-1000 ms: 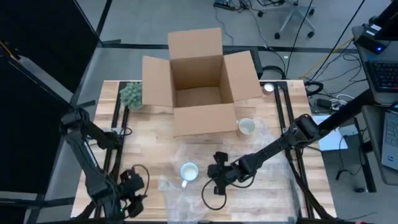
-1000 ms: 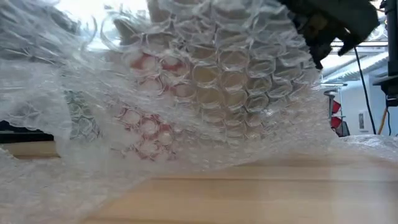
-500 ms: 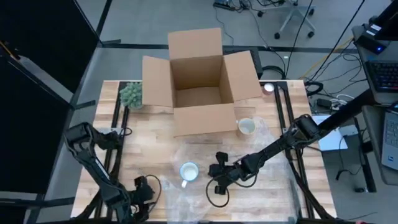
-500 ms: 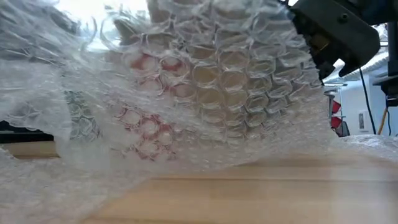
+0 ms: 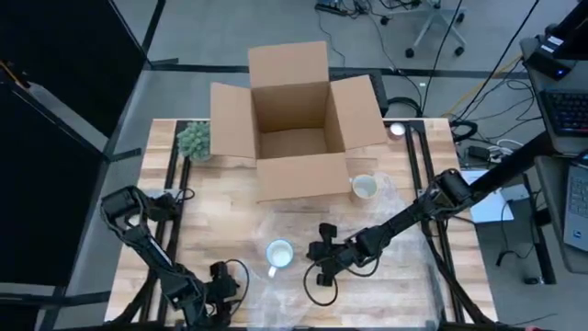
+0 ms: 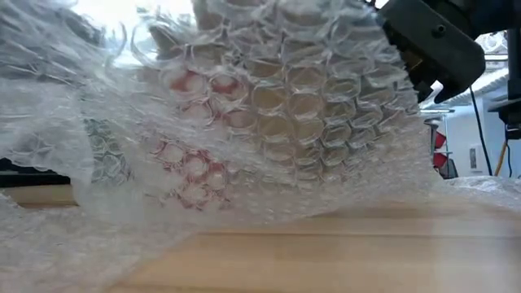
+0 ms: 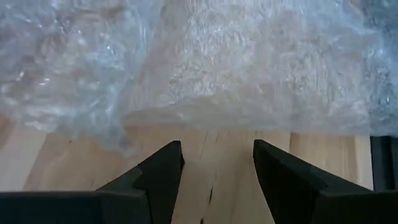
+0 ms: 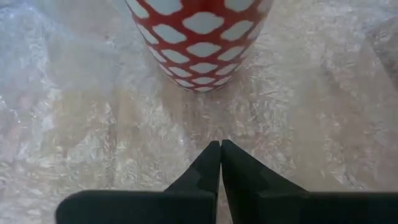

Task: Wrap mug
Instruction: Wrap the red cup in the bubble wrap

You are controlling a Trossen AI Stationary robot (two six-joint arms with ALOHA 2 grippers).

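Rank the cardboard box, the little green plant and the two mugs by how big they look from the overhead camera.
1. Cardboard box, by far the largest.
2. Green plant.
3. The mug on the bubble wrap and the mug beside the box look about alike, so I won't rank them.

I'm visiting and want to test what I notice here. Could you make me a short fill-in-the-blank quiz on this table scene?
1. The red-and-white mug stands on a sheet of ____ wrap.
2. The cardboard box has its flaps ____.
3. The right tool has its fingers ____.
4. The left tool has its fingers ____.

Missing words: bubble; open; shut; open
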